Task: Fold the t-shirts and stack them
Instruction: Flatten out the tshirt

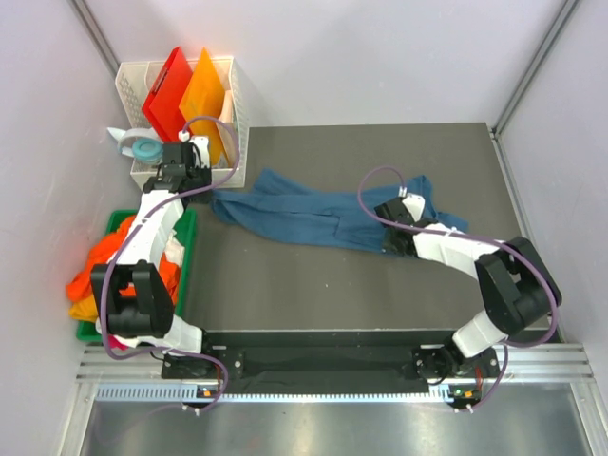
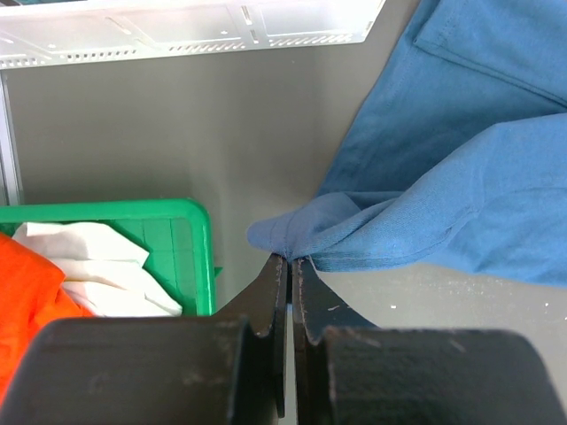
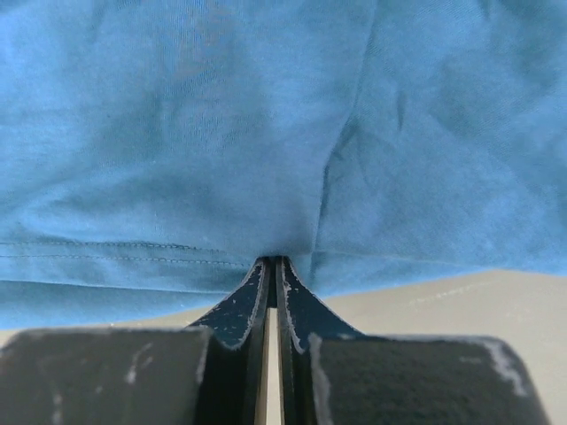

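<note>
Arms: the left arm (image 1: pixel 152 223) and the right arm (image 1: pixel 454 249) have smooth white shells and bulky, rounded black joint housings.
Cables: a thin lilac cable (image 1: pixel 361 195) loops loosely along each arm.
Claws: the left claw (image 2: pixel 289 258) and the right claw (image 3: pixel 273 260) have matte black tapering fingers with pale scuffs.
Bases: black mounts sit on a black plate (image 1: pixel 323 353).

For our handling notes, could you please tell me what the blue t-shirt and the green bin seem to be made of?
The blue t-shirt: soft matte knit fabric, probably cotton; it creases and shows stitched hems. The green bin: rigid moulded plastic, slightly glossy, with a smooth rounded rim.
</note>
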`<state>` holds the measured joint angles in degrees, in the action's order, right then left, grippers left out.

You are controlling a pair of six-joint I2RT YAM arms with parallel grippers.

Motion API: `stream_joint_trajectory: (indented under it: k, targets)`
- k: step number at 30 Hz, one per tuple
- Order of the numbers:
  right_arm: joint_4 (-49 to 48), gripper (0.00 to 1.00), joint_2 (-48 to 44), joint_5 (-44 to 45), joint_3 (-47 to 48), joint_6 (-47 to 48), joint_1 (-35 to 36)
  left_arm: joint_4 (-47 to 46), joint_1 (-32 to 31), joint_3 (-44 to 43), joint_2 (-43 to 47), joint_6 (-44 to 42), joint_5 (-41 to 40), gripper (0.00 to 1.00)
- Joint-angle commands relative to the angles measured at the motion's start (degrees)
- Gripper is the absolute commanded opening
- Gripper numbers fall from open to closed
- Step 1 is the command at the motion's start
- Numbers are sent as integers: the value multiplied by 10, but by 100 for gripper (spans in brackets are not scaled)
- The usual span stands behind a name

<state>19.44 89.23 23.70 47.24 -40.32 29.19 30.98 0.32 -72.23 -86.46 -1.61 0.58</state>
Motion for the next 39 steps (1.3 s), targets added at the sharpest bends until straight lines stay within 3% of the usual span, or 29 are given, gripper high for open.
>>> stream_joint_trajectory:
  k: [1, 7, 12, 22, 29, 35, 39]
  targets:
    - [9, 0, -79, 69, 14, 7, -6, -22, -1, 4, 36, -4, -1, 0]
    - [105, 0, -242, 173, 151, 101, -19, 14, -1, -57, 62, -4, -26, 0]
    - [177, 0, -271, 209, 349, 193, -27, 57, -1, -146, 109, -6, -11, 0]
    - [203, 0, -388, 258, 438, 311, -25, 94, -1, -197, 270, -31, 35, 0]
    - [216, 0, -388, 282, 585, 389, -25, 156, -1, -262, 339, -35, 62, 0]
    - [209, 0, -347, 284, 739, 437, -23, 209, -1, -366, 342, -31, 69, 0]
    - [199, 0, -337, 282, 783, 435, -19, 236, -1, -438, 329, -34, 62, 0]
